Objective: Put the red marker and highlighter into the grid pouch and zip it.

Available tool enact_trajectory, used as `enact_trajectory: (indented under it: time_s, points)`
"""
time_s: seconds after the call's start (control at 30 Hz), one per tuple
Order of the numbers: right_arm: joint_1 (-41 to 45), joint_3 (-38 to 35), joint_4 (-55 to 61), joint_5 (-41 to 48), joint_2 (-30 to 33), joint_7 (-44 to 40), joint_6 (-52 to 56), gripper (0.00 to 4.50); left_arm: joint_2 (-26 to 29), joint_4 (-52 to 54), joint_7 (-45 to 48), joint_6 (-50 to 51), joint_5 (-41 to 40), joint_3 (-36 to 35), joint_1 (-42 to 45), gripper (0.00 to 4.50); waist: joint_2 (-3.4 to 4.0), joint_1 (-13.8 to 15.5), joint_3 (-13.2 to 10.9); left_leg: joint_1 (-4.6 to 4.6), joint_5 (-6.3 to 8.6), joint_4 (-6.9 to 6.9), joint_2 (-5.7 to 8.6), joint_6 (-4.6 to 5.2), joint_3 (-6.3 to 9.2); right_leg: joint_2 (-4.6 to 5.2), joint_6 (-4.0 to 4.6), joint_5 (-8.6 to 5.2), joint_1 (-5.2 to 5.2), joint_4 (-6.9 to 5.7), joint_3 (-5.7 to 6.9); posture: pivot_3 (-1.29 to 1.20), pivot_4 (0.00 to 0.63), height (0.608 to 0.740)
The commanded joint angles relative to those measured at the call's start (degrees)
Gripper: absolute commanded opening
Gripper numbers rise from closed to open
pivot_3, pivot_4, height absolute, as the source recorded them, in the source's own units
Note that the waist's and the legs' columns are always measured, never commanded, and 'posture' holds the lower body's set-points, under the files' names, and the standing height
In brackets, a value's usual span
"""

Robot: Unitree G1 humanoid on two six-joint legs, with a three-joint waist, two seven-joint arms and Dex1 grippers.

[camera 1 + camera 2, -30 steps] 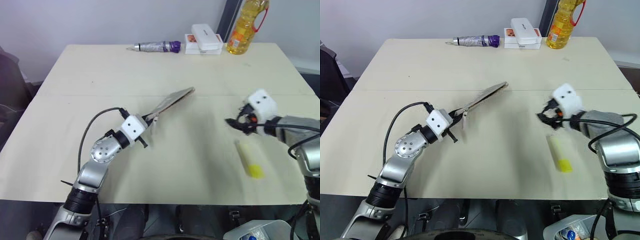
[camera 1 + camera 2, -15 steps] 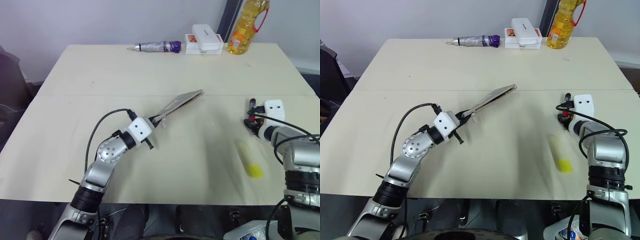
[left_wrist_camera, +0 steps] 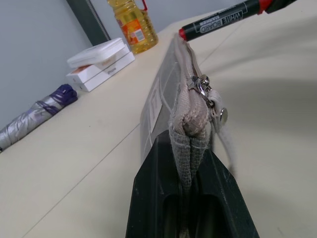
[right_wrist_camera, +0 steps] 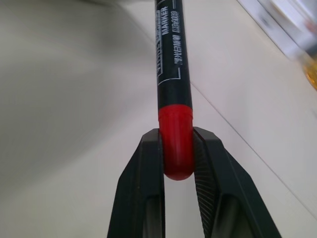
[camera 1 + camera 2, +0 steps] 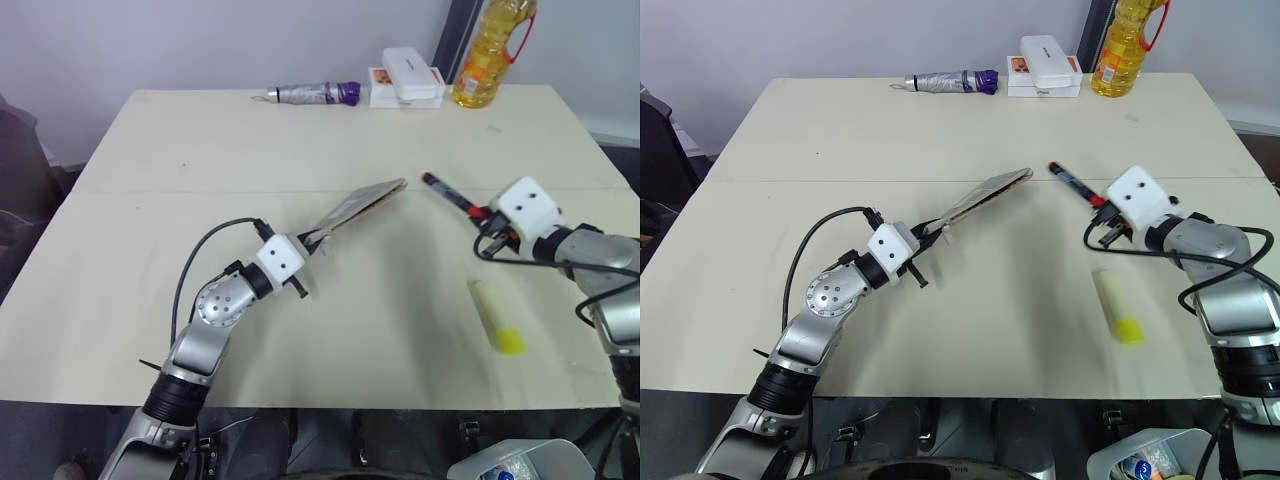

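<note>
Right end effector (image 4: pixel 177 148) is clamped on the red end of the red marker (image 5: pixel 1072 184), which is held above the surface (image 5: pixel 940 130), far end aimed at the grid pouch (image 5: pixel 985 195). That pouch is pinched at its zipper end by the left end effector (image 3: pixel 190 158) and held raised. The highlighter (image 5: pixel 1117 307) is seen lying flat near the right arm.

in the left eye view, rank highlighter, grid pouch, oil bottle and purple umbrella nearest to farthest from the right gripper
From the right gripper, shut on the red marker:
1. highlighter, on the table just toward the robot.
2. grid pouch, toward the robot's left, held by the left gripper.
3. oil bottle, far edge.
4. purple umbrella, far edge, further left.
</note>
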State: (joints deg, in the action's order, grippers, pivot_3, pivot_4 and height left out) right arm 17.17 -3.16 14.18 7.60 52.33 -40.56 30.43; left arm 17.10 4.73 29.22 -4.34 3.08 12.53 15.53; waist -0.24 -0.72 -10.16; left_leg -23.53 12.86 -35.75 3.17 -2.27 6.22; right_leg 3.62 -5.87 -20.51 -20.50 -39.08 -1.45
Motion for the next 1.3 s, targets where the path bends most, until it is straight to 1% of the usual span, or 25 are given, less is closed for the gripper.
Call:
enact_trajectory:
  time_s: [0.03,0.1,0.43,0.63,0.9,1.1,1.3]
  points:
    - [0.6,-0.9,3.3,0.7,0.6,-1.7,-0.7,0.26,0.0,1.1,0.1,-1.3,-0.7,-0.5,0.4,0.0,0.0,0.1,0.0,0.0,0.0,-0.02,0.0,0.0,0.01,0.0,0.0,0.0,0.01,0.0,0.01,0.0,0.15,0.74]
    - [0.7,-1.1,3.5,0.8,-0.1,-1.8,-0.7,0.26,0.0,1.1,0.2,-1.3,-0.6,-0.5,0.4,0.0,0.0,0.1,0.0,0.0,0.0,-0.02,0.01,0.0,0.01,0.02,0.0,0.0,0.01,0.0,0.01,0.0,0.15,0.74]
    - [0.1,-1.2,4.5,0.2,0.6,-3.2,-1.1,0.26,0.6,0.9,0.8,-1.2,-0.7,-0.8,0.7,0.0,-0.01,0.1,0.0,0.0,0.0,-0.01,0.01,0.0,0.03,0.03,0.0,0.0,0.01,0.0,0.02,0.0,0.15,0.74]
    - [-0.6,-3.5,6.4,1.5,1.6,-4.6,-0.3,0.26,0.6,0.4,0.9,-1.1,-0.9,-0.8,0.9,0.0,0.0,0.1,0.0,0.0,0.0,-0.01,0.01,0.0,0.03,0.03,0.0,0.0,0.01,0.0,0.02,0.0,0.15,0.74]
    - [-0.8,-4.9,6.9,2.2,2.1,-5.5,0.1,0.26,0.4,-0.1,1.0,-1.2,-0.9,-0.8,1.2,0.0,-0.01,0.1,0.0,0.0,0.0,-0.01,0.01,0.0,0.03,0.03,0.0,0.0,0.01,0.0,0.02,0.0,0.15,0.74]
    - [-2.8,-3.3,6.3,0.6,2.9,-6.2,-1.1,0.26,0.3,-0.1,0.8,-1.3,-1.0,-0.8,1.4,0.0,-0.01,0.1,0.0,0.0,0.0,-0.01,0.01,0.0,0.03,0.03,0.0,0.0,0.01,0.0,0.02,0.0,0.15,0.74]
    - [-2.9,-1.3,5.6,-1.1,2.1,-5.8,-2.2,0.26,0.7,0.5,1.3,-1.4,-0.7,-0.3,0.9,0.0,-0.01,0.0,0.0,0.0,0.0,-0.02,0.01,0.0,0.03,0.02,0.0,0.0,0.01,0.0,0.02,0.0,0.15,0.74]
